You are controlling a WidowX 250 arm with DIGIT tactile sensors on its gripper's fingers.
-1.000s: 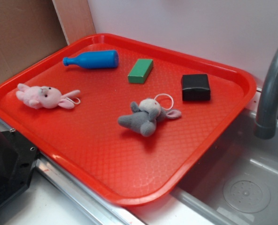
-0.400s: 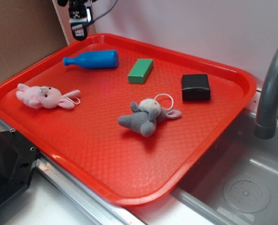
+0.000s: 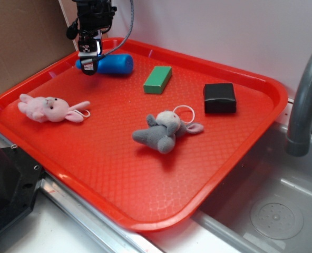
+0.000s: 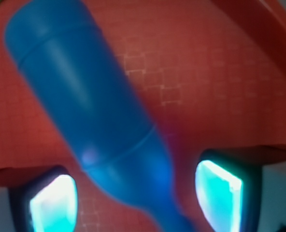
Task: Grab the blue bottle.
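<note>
We look straight down on the blue bottle [image 4: 85,106], which lies on its side on the red tray [image 4: 215,92]. Its wide body runs from the upper left and tapers to a narrow neck at the bottom centre. Our gripper [image 4: 135,195] is spread, one fingertip [image 4: 51,203] left of the neck and the other right of it, both glowing cyan. The view is blurred, so contact with the bottle seems unlikely but is unclear.
</note>
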